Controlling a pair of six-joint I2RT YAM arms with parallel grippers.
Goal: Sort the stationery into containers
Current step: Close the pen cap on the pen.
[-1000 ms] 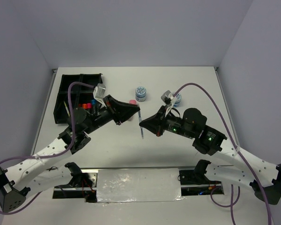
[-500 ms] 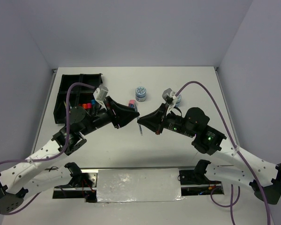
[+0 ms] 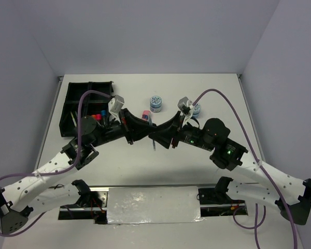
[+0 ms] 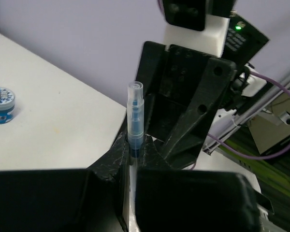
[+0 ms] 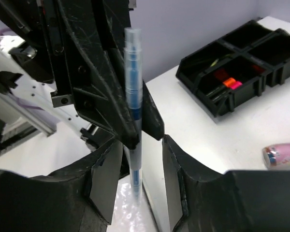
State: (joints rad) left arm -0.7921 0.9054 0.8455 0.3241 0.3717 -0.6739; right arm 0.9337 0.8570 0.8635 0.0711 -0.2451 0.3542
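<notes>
The top view shows the left gripper (image 3: 145,130) and the right gripper (image 3: 156,134) meeting tip to tip over the middle of the table (image 3: 197,88), but there only the two ends of the pen stick out from between them. The wrist views show it well. In the left wrist view the left gripper (image 4: 130,180) has its jaws closed tight on the lower part of the grey-blue pen (image 4: 134,121), which stands upright with its cap end up. In the right wrist view the right gripper (image 5: 141,145) has its jaws partly apart, one finger on each side of the pen (image 5: 133,72), with a gap on both sides; it grips nothing.

The right wrist view and the top view show inside the tray (image 5: 241,48), where an orange cap (image 5: 228,83) lies. The pink tube (image 3: 146,114) lies just behind the grippers, and the two tubs (image 3: 155,103) (image 3: 196,109) are a little farther back. The tray (image 3: 88,88) sits at the far left corner, well apart from the pen. Bare table lies at the far right and toward the near edge.
</notes>
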